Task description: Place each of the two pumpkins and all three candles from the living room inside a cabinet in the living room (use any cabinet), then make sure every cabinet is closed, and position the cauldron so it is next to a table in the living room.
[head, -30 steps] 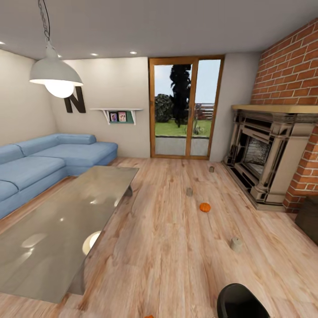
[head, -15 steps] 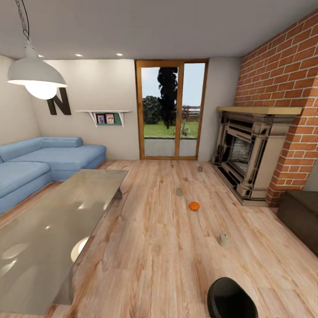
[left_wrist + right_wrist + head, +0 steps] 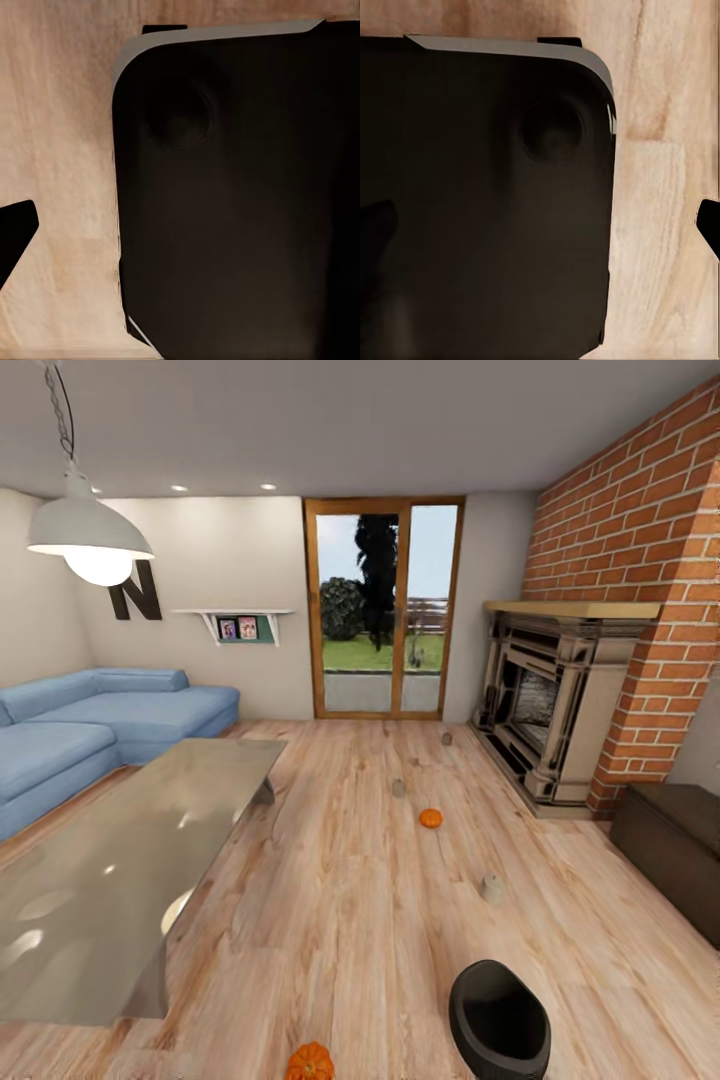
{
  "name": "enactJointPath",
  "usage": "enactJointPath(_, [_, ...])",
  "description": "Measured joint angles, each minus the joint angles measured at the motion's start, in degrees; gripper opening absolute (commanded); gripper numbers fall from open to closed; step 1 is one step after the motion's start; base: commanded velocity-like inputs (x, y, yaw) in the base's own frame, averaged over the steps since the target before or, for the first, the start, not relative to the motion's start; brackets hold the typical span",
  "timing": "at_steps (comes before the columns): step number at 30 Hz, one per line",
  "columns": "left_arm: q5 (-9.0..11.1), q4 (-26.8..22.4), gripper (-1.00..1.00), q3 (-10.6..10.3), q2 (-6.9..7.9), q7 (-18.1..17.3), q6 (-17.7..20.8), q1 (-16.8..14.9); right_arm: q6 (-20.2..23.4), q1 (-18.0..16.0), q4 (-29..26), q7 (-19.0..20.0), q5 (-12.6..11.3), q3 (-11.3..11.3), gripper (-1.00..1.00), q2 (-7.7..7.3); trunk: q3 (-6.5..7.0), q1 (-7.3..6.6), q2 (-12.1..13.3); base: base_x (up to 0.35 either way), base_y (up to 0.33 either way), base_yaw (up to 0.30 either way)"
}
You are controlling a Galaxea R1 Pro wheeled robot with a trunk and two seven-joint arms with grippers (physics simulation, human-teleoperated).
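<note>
Both arms hang folded close to the robot, each wrist aimed down along a dark, round-cornered panel [image 3: 240, 210] with a grey edge and a round recess. In the left wrist view, the left gripper [image 3: 180, 232] shows one dark fingertip [image 3: 15, 234] just beside the panel's edge; its other finger cannot be made out against the panel. In the right wrist view, the right gripper [image 3: 541, 225] is spread wide, one fingertip [image 3: 709, 225] clear of the panel, the other faint in front of it.

Camera panned right and down: second pumpkin [image 3: 310, 1062] and dark cabinet [image 3: 672, 852] more fully in frame.
</note>
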Motion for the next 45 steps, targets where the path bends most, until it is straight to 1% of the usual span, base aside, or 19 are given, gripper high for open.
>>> enactJointPath(5, [-0.23,-0.16,1.00,-0.16,-0.36,-0.07,-0.68,-0.04,-0.18,0.00,-0.04,0.06,-0.01,0.00,1.00,0.01,0.00,-0.02,0.00,-0.145,-0.117,0.000])
enactJointPath(9, [-0.24,-0.58,1.00,-0.12,-0.90,-0.36,-6.23,-0.05,-0.49,0.00,-0.07,0.12,-0.06,-0.15,1.00,0.01,0.00,-0.03,0.00,-0.026,-0.021,0.000])
enactJointPath(11, [-0.21,-1.42,1.00,-0.10,-1.54,-0.40,-10.63,-0.06,-0.80,-0.02,-0.23,0.11,-0.11,-0.25,1.00,0.02,0.00,-0.03,0.00,-0.007,-0.006,0.000])
enactJointPath(12, [-0.08,-2.94,1.00,-0.07,-1.90,-0.22,-12.16,-0.07,-1.30,-0.02,-0.33,0.10,-0.13,-0.29,1.00,0.02,0.01,-0.03,0.00,-0.005,-0.004,0.000])
enactJointPath(13, [-0.01,-4.01,1.00,-0.05,-2.04,-0.16,-12.71,-0.07,-1.72,-0.03,-0.38,0.08,-0.14,-0.32,1.00,0.03,0.00,-0.03,0.00,-0.003,-0.002,0.000])
enactJointPath(15, [0.16,-9.30,1.00,0.12,-2.37,-0.09,-13.92,-0.08,-4.22,-0.04,-1.19,0.00,-0.18,-0.39,1.00,0.05,0.01,-0.03,0.00,-0.002,-0.001,0.000])
enactJointPath(17, [0.35,-15.59,1.00,0.28,-2.69,-0.05,-14.27,-0.09,-6.29,-0.04,-2.87,-0.21,-0.70,-0.46,1.00,0.03,0.01,-0.03,0.00,0.000,0.000,0.000])
enactJointPath(18, [0.51,-18.79,1.00,0.31,-3.00,-0.03,-13.99,-0.08,-6.62,-0.05,-3.97,-0.41,-1.33,-0.48,1.00,0.02,0.01,-0.03,0.00,0.000,0.000,0.000])
enactJointPath(19, [0.65,-20.48,1.00,0.32,-3.21,-0.01,-13.65,-0.07,-6.56,-0.05,-4.68,-0.53,-1.70,-0.47,1.00,0.02,0.01,-0.03,0.00,0.000,0.000,0.000])
enactJointPath(20, [1.06,-23.32,1.00,0.31,-3.68,0.02,-12.44,-0.12,-5.86,-0.06,-6.43,-0.79,-2.30,-0.45,1.00,0.00,0.01,-0.03,0.00,0.000,0.000,0.000])
enactJointPath(22, [2.08,-27.65,1.00,0.24,-4.34,0.10,-7.72,-0.28,-2.35,-0.07,-11.55,-1.22,-2.97,-0.36,1.00,-0.06,0.01,-0.03,0.00,0.000,0.000,0.000])
enactJointPath(24, [2.63,-29.00,1.00,0.21,-4.58,-0.08,-2.21,-1.05,1.68,-0.07,-16.83,-1.31,-3.31,-0.31,1.00,-0.25,0.01,-0.03,0.00,0.000,0.000,0.000])
enactJointPath(25, [2.66,-29.13,1.00,0.17,-4.69,-0.25,-0.67,-1.39,2.76,-0.08,-18.67,-1.29,-3.48,-0.36,1.00,-0.31,0.01,-0.03,0.00,0.000,0.000,0.000])
enactJointPath(26, [2.62,-29.16,1.00,0.09,-4.86,-0.33,0.04,-1.61,3.14,-0.08,-19.85,-1.24,-3.60,-0.43,1.00,-0.34,0.01,-0.03,0.00,0.000,0.000,0.000])
enactJointPath(30, [2.70,-29.29,1.00,-0.07,-6.06,0.00,-0.06,-1.87,0.55,-0.06,-21.71,-1.13,-3.72,-0.41,1.00,-0.22,0.00,-0.03,0.00,0.000,0.000,0.000])
enactJointPath(32, [2.82,-29.21,1.00,-0.08,-6.26,0.06,0.08,-2.02,0.01,-0.06,-21.87,-1.23,-3.69,-0.35,1.00,-0.16,0.00,-0.03,0.00,0.000,0.000,0.000])
enactJointPath(36, [2.83,-29.13,1.00,0.15,-6.23,-0.42,-0.61,-2.06,-0.73,-0.05,-21.99,-1.52,-3.60,-0.22,1.00,-0.04,0.00,-0.03,0.00,0.000,0.000,-0.077])
enactJointPath(40, [2.82,-29.09,1.00,0.16,-6.08,-0.57,-1.28,-2.02,-0.87,-0.05,-22.02,-1.55,-3.56,-0.19,1.00,-0.03,-0.01,-0.03,0.00,0.000,0.000,-0.228])
enactJointPath(45, [2.85,-29.07,1.00,0.08,-6.31,-0.22,-1.68,-2.01,-0.91,-0.05,-21.93,-1.18,-3.69,-0.47,1.00,-0.26,-0.08,-0.03,0.00,0.003,-0.078,-0.203])
